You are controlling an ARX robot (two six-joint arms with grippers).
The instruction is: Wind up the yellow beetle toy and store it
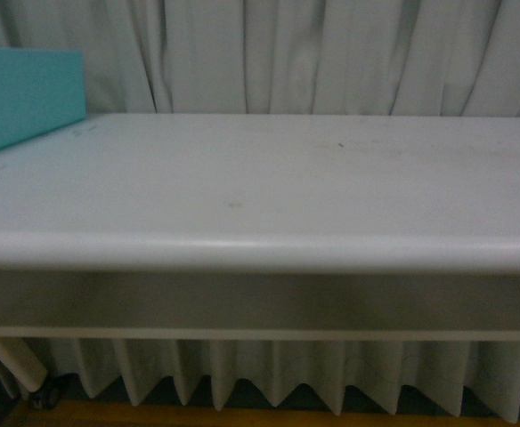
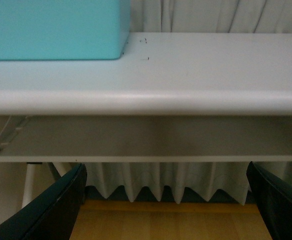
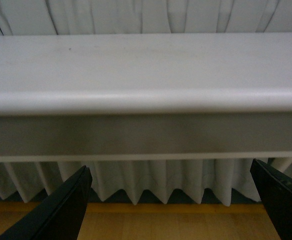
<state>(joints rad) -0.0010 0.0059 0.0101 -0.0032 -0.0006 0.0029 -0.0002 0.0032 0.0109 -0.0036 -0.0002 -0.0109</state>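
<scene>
A: Where is the yellow beetle toy?

B: It shows in none of the 3 views, so I cannot tell where it is. The front view shows the white worktop (image 1: 269, 178), its rounded front edge running across the frame, and a few faint marks on its surface.

A: Anything standing on it?

B: A turquoise box (image 1: 24, 93) at the far left corner, resting on the worktop near the back. The left wrist view shows it closer (image 2: 53, 27), with a few small dark specks on the surface just beside its corner.

A: And behind?

B: A pale pleated curtain (image 1: 331, 53) hangs behind the worktop and shows again below it, its hem ending in a zigzag above a wooden floor (image 1: 198, 416). A white table leg (image 1: 15, 360) slants down at the lower left.

A: What about the left gripper (image 2: 166, 210)?

B: Its 2 dark fingers (image 2: 53, 210) sit at the lower corners of the left wrist view, below the level of the worktop's edge. The jaws are spread wide, with nothing between them but curtain and floor.

A: The right gripper (image 3: 171, 210)?

B: The same: dark fingers (image 3: 61, 210) far apart at the lower corners of its view, jaws spread, holding nothing, facing the front apron under the worktop (image 3: 146, 60).
</scene>
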